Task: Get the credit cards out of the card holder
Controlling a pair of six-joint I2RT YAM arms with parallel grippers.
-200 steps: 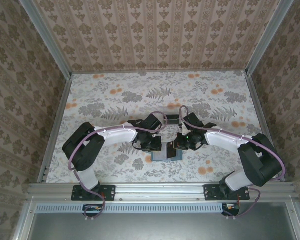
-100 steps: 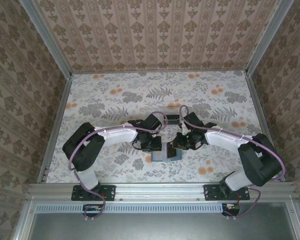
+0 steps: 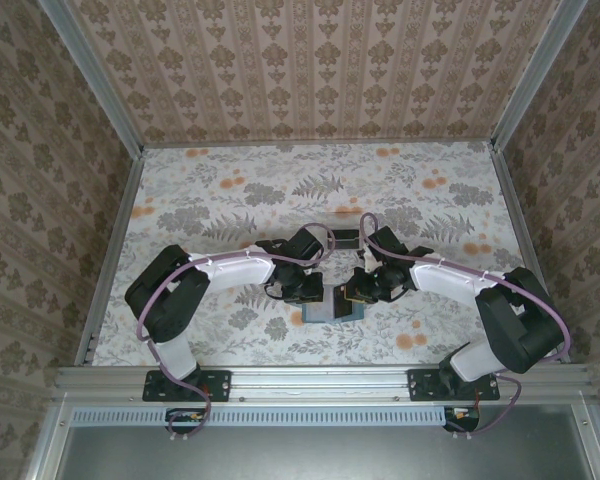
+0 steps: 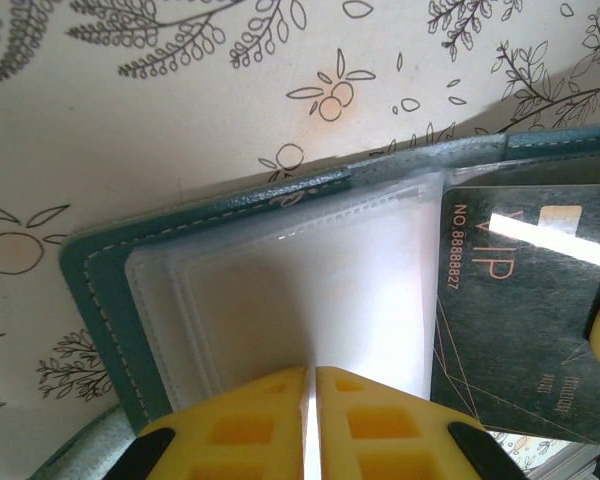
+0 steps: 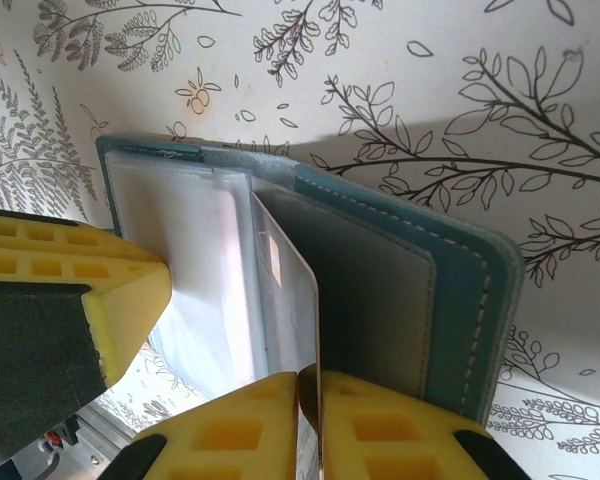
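Two clenched claws: left claw (image 4: 312, 385) pins the card holder (image 4: 100, 290), right claw (image 5: 308, 385) grips the dark VIP card (image 4: 520, 300) by its edge; weak pinning risks dragging the holder along.

From above, both wrists (image 3: 305, 285) cover part of the card holder (image 3: 330, 312), its cards too small to make out. Beyond it a small dark object (image 3: 346, 238), perhaps a case, is too small to name. Close up, the left fingers (image 4: 250, 430) hide part of the holder's edge, and the dark card (image 4: 520, 320) on it runs off the frame. The pale card (image 5: 290, 310) stands edge-on above it, lower end hidden between the right fingers (image 5: 380, 430)
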